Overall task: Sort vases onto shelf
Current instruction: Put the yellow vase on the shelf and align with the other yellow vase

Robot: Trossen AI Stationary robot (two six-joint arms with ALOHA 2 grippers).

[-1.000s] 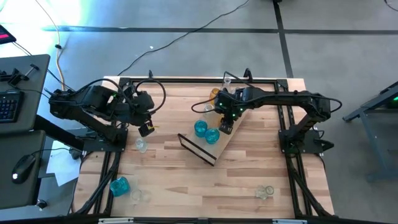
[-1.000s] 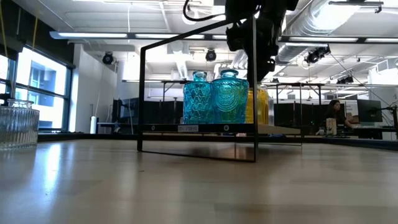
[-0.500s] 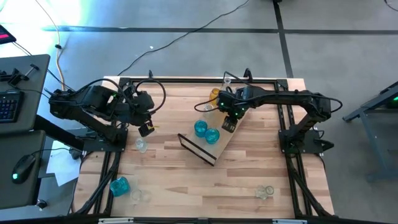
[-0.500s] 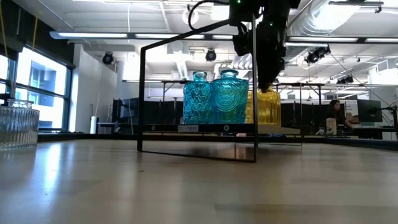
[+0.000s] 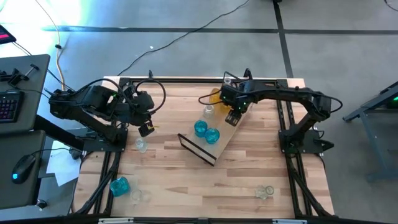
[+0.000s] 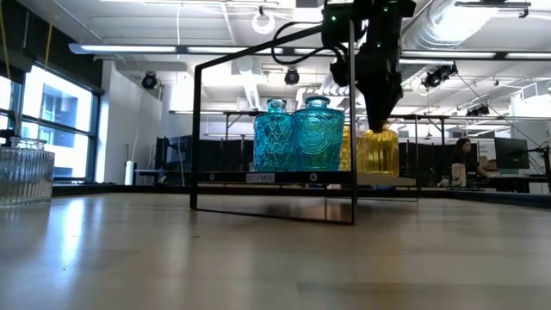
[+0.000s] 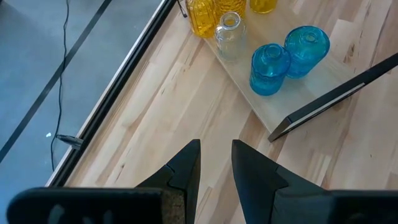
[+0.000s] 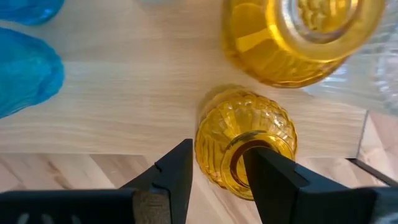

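The shelf [image 5: 222, 144] is a light-wood board lying aslant mid-table, with a black wire frame [image 6: 258, 129] at its near end. Two teal vases [image 5: 200, 128] [image 5: 212, 135] stand on it. A clear vase [image 5: 209, 111] and amber ones [image 5: 216, 95] stand by its far end. My right gripper [image 5: 233, 117] is above the board's far part, shut on an amber vase [image 8: 245, 146], which also shows in the low view [image 6: 377, 153]. My left gripper [image 5: 146, 129] waits over the table's left part, open by a narrow gap. My right gripper comes from above, pointing down, onto the amber vase's neck [image 8: 235, 155]. One finger [image 8: 270, 177] covers part of the mouth, so the exact hold is hidden. The vase stays upright below the fingers, its base level with the board's top [image 6: 377, 174]; whether it is lifted I cannot tell.
Loose vases stand on the tabletop: a clear one [image 5: 141, 145] near my left gripper, a teal one [image 5: 119, 185] and a clear one [image 5: 138, 195] at the near left, and a clear one [image 5: 265, 191] at the near right. Black rails [image 5: 186, 81] edge the table.
My right gripper has moved along the board toward the table's far right, away from the two teal vases. The amber vase has gone with it, still upright, coming out from behind the teal vases in the low view.
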